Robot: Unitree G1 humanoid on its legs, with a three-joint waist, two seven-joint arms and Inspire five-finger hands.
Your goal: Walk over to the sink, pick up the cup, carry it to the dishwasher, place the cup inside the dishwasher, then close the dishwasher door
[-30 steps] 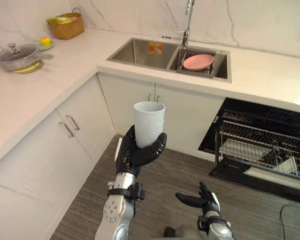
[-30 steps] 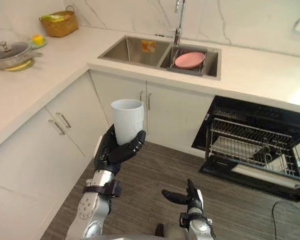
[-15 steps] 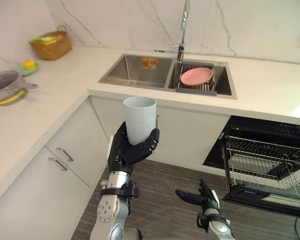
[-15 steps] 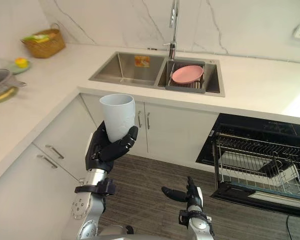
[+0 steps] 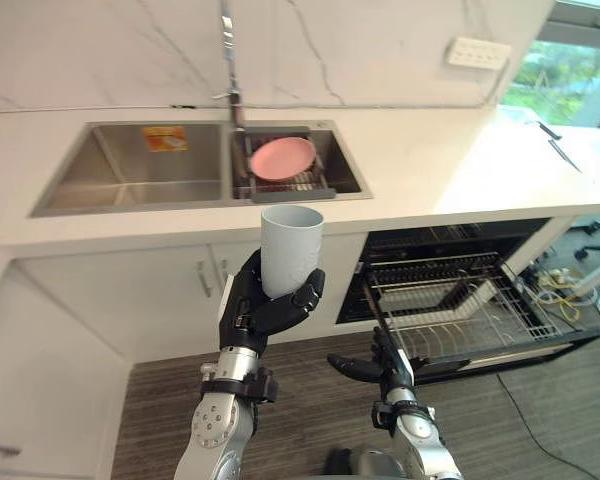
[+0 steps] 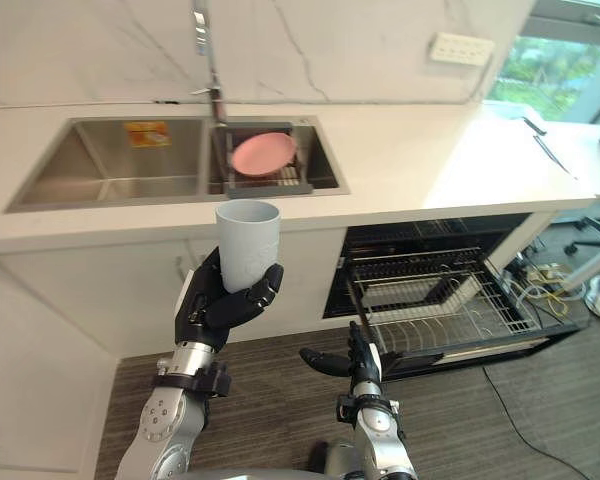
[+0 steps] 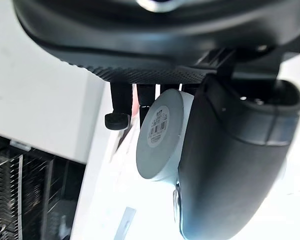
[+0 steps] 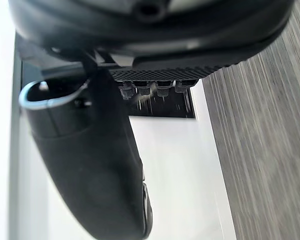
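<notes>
A pale grey cup [image 5: 290, 248] stands upright in my left hand [image 5: 262, 305], whose fingers and thumb curl round its lower half; the cup's base [image 7: 162, 132] faces the left wrist camera. I hold it in front of the white cabinets, below the steel double sink [image 5: 130, 178]. The dishwasher [image 5: 460, 290] is open to the right under the counter, with its wire rack [image 5: 450, 315] pulled out over the lowered door. My right hand [image 5: 380, 365] hangs low near the rack's left corner, fingers straight and holding nothing.
A pink plate [image 5: 284, 157] lies on a drain rack in the sink's right basin, under the tap [image 5: 228, 50]. White counter [image 5: 450, 160] runs right toward a window, with a knife [image 5: 554, 140] on it. The floor [image 5: 310, 400] is dark wood.
The camera has swung right: the basket and pot on the left counter have left the picture, and the window side has come in. The cup stays held in my left hand.
</notes>
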